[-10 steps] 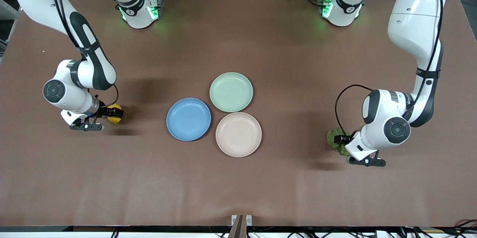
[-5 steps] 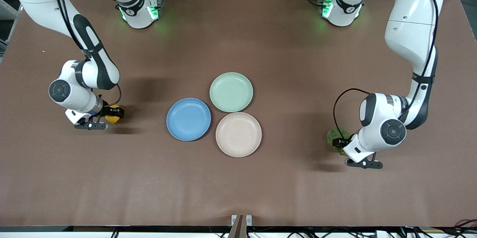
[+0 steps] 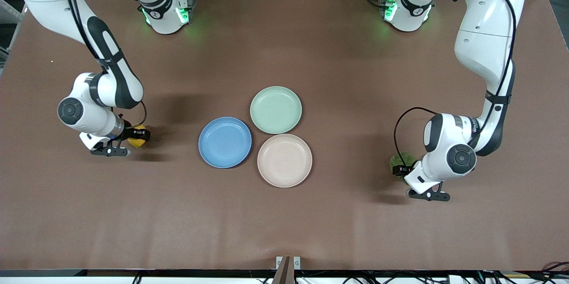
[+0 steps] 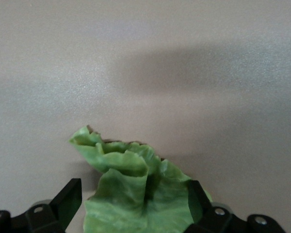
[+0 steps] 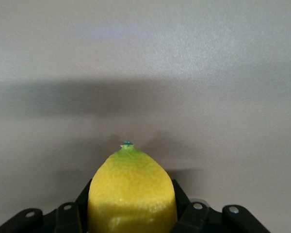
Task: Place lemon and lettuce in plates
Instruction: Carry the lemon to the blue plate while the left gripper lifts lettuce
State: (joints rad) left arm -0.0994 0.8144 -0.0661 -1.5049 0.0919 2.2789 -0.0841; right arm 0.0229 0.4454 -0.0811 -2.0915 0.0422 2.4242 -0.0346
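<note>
Down at the right arm's end of the table [image 3: 338, 230], the right gripper [image 3: 133, 136] sits low with its two fingers [image 5: 182, 204] pressed against either side of the lemon [image 5: 132, 191], whose greenish pointed tip sticks out ahead of the gripper. From across the table the lemon [image 3: 138, 137] shows as a small yellow spot at the gripper's end, well apart from the blue plate [image 3: 225, 142].

At the left arm's end, the left gripper [image 3: 402, 170] is just as low. Its fingers [image 4: 68, 201] stand fairly wide, one on each side of the lettuce [image 4: 136, 194], which bunches up crumpled between them; the leaf meets only one finger, with a little bare table between it and the other. The lettuce [image 3: 397, 162] peeks out dark green beside the wrist, well apart from the beige-pink plate [image 3: 284, 160].

Both plates lie bare in the middle of the table, touching or nearly so, with a mint-green plate [image 3: 275, 110] just beside them, farther from the front camera.
</note>
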